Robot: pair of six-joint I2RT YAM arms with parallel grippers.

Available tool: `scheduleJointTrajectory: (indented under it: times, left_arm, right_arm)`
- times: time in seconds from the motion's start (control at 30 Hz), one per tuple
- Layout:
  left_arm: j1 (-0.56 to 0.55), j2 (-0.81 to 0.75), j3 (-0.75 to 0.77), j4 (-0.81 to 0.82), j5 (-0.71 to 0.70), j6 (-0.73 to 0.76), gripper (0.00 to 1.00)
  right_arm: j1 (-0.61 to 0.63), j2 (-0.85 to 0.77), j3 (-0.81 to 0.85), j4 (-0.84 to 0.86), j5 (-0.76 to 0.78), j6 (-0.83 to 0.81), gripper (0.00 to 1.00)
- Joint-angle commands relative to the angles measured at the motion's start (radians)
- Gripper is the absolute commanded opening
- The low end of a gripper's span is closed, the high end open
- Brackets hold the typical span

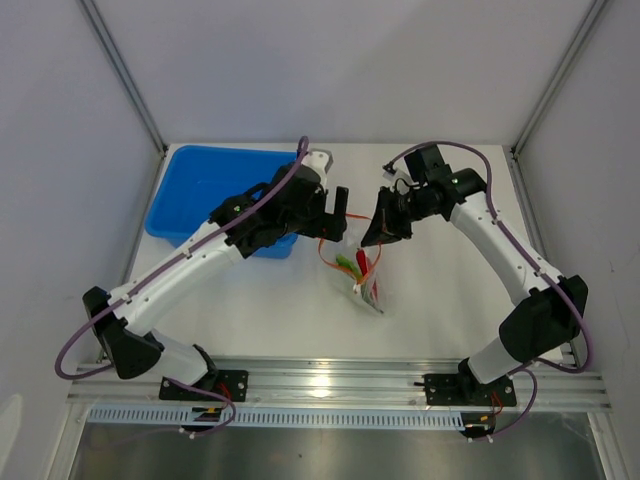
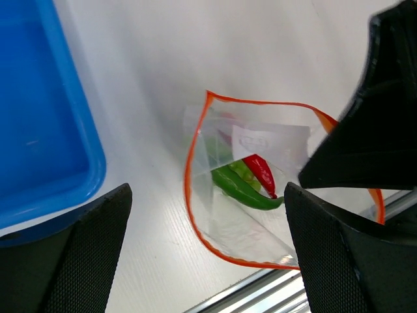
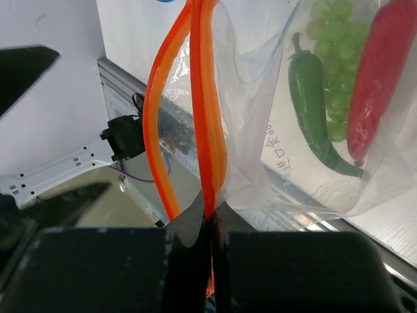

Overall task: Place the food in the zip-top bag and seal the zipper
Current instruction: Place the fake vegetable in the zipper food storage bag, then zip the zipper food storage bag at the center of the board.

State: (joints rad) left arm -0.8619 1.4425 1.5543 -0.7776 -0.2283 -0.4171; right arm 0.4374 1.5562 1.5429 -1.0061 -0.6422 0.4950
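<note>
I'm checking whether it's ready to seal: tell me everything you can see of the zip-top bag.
The bag is clear, floppy, creased plastic with a white printed patch and an orange-red zipper strip round its mouth. The mouth gapes in an open loop, unsealed. Inside lie a red pepper, a green pepper and green grapes. The right fingers pinch the strip at one end and hold that end up; the left fingers, spread open, hang above the mouth, apparently clear of it.

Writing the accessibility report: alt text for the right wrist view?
The right gripper is shut on the orange zipper of the clear zip-top bag. Through the plastic show grapes, a green pepper and a red pepper. The zipper's two strips part above the grip.
</note>
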Motion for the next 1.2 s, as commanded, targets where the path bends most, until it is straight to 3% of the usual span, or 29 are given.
scheduleJointTrajectory:
  times: [0.0, 0.3, 0.57, 0.7, 0.8, 0.83, 0.87, 0.9, 0.97, 1.03, 1.07, 1.17]
  left_arm:
    - [0.062, -0.066, -0.011, -0.005, 0.044, -0.005, 0.97]
    - [0.147, -0.039, -0.115, 0.058, 0.338, -0.003, 0.9]
    - [0.17, 0.119, -0.016, 0.058, 0.578, 0.021, 0.86]
    - [0.172, 0.179, 0.024, 0.026, 0.603, 0.015, 0.83]
    - [0.173, 0.217, 0.043, 0.018, 0.613, 0.014, 0.71]
    - [0.175, 0.231, 0.046, 0.017, 0.615, 0.014, 0.55]
    - [0.181, 0.239, 0.061, 0.005, 0.619, 0.012, 0.5]
    - [0.182, 0.246, 0.067, -0.006, 0.624, 0.012, 0.38]
    - [0.188, 0.268, 0.093, -0.026, 0.616, 0.012, 0.26]
    - [0.193, 0.272, 0.095, -0.043, 0.612, 0.014, 0.05]
    - [0.199, 0.271, 0.095, -0.049, 0.601, 0.012, 0.01]
    - [0.213, 0.262, 0.102, -0.078, 0.577, -0.006, 0.01]
  right_arm:
    - [0.003, -0.048, -0.004, -0.014, -0.002, -0.041, 0.0]
    - [0.009, -0.062, -0.021, -0.019, -0.014, -0.087, 0.0]
    - [0.021, -0.088, -0.084, 0.004, -0.043, -0.13, 0.0]
    - [0.026, -0.093, -0.078, 0.003, -0.045, -0.147, 0.0]
    - [0.026, -0.091, -0.075, -0.005, -0.042, -0.159, 0.0]
    - [0.026, -0.091, -0.075, -0.012, -0.039, -0.167, 0.0]
    - [0.026, -0.088, -0.075, -0.017, -0.037, -0.173, 0.0]
    - [0.026, -0.088, -0.076, -0.022, -0.028, -0.176, 0.0]
    - [0.027, -0.091, -0.076, -0.034, -0.013, -0.191, 0.01]
    - [0.026, -0.096, -0.076, -0.04, 0.009, -0.2, 0.02]
    - [0.026, -0.096, -0.076, -0.046, 0.015, -0.203, 0.02]
    - [0.026, -0.091, -0.06, -0.08, 0.047, -0.219, 0.15]
